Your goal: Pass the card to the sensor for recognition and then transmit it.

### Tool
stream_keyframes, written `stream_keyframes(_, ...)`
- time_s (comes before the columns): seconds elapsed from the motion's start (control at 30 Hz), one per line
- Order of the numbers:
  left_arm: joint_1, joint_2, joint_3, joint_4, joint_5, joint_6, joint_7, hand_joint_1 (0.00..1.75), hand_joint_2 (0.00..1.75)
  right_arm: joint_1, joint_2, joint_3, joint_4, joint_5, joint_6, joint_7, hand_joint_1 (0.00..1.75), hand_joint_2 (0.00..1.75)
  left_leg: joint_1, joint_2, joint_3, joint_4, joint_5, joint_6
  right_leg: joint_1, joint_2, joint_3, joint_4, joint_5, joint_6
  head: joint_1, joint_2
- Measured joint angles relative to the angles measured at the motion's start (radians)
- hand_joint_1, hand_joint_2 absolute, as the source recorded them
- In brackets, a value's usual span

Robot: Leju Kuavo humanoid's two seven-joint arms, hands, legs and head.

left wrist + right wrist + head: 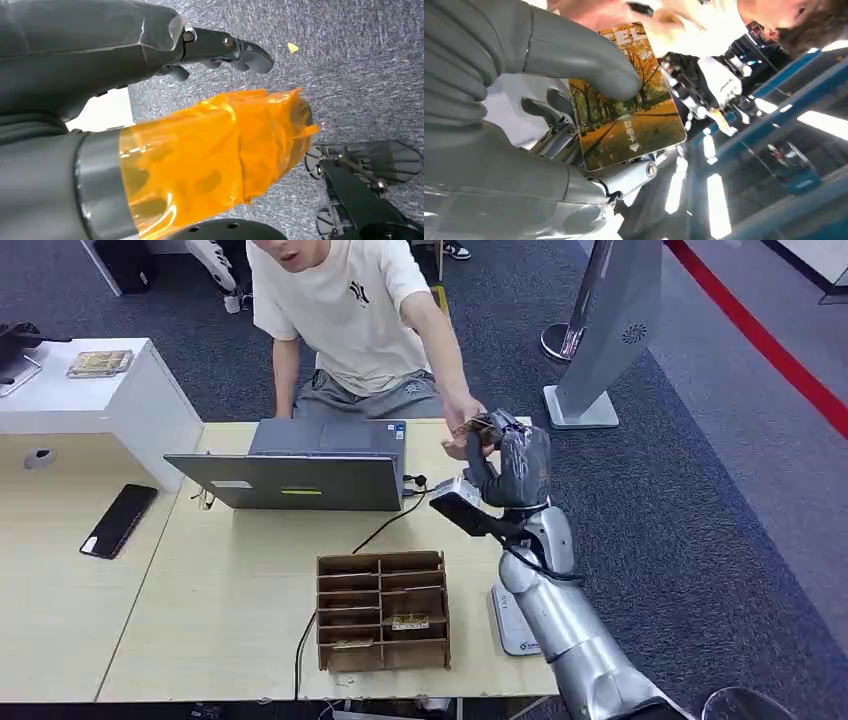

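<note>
On the far left of the head view a white counter (130, 390) carries a small flat packet (99, 363), and a black phone (119, 520) lies on the pale wooden table (230, 610) below it. Further right an open grey laptop (300, 472) stands at the table's far edge, with a person in a white T-shirt (345, 310) seated behind it. Nearer the robot sits a brown cardboard organiser (382, 610) with slotted compartments, a black cable running past its left side. Just right of the organiser, a white flat device (510, 625) lies at the table's edge, partly under the silver right arm. The right hand (510, 455) is raised above the table's far right corner, and the person's hand (462, 430) reaches to it, touching the card (468, 426). In the right wrist view the thumb (589, 60) presses the card (626, 107), printed with autumn trees, against the fingers behind it, so the hand grips it firmly. In the left wrist view the left hand (200, 125) hangs over grey carpet, its thumb wrapped in orange film and its dark fingers (235, 47) extended, holding nothing.
</note>
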Motion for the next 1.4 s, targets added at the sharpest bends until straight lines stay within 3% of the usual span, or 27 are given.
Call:
stream_keyframes(0.13, 0.002, -0.003, 0.000, 0.000, 0.000, 0.000, -0.002, 0.00, 0.00, 0.012, -0.026, 0.044, -0.022, -0.131, 0.011, 0.026, 1.75, 1.75, 0.000, 0.000, 0.000, 0.000, 0.000, 0.000, 0.000, 0.000, 0.000, 0.000, 0.000, 0.000, 0.000, 0.000)
stream_keyframes(0.33, 0.004, -0.004, 0.000, 0.000, 0.003, 0.000, -0.004, 0.00, 0.00, 0.047, -0.056, 0.063, -0.084, -0.294, 0.083, 0.039, 1.75, 1.75, 0.000, 0.000, 0.000, 0.000, 0.000, 0.000, 0.000, 0.000, 0.000, 0.000, 0.000, 0.000, 0.000, 0.000)
stream_keyframes(0.7, 0.012, -0.004, 0.003, 0.000, 0.013, -0.003, -0.014, 0.00, 0.00, 0.130, -0.099, 0.052, -0.180, -0.482, 0.214, 0.075, 1.75, 1.75, 0.000, 0.000, 0.000, 0.000, 0.000, 0.000, 0.000, 0.000, 0.000, 0.000, 0.000, 0.000, 0.000, 0.000)
stream_keyframes(1.1, 0.018, -0.002, 0.033, 0.000, 0.027, -0.012, -0.017, 0.00, 0.00, 0.222, -0.135, 0.018, -0.224, -0.609, 0.326, 0.142, 1.75, 1.75, 0.000, 0.000, 0.000, 0.000, 0.000, 0.000, 0.000, 0.000, 0.000, 0.000, 0.000, 0.000, 0.000, 0.000)
stream_keyframes(1.4, 0.019, -0.002, 0.053, 0.000, 0.035, -0.011, -0.022, 0.00, 0.00, 0.269, -0.155, -0.011, -0.229, -0.635, 0.330, 0.178, 1.75, 1.75, 0.000, 0.000, 0.000, 0.000, 0.000, 0.000, 0.000, 0.000, 0.000, 0.000, 0.000, 0.000, 0.000, 0.000)
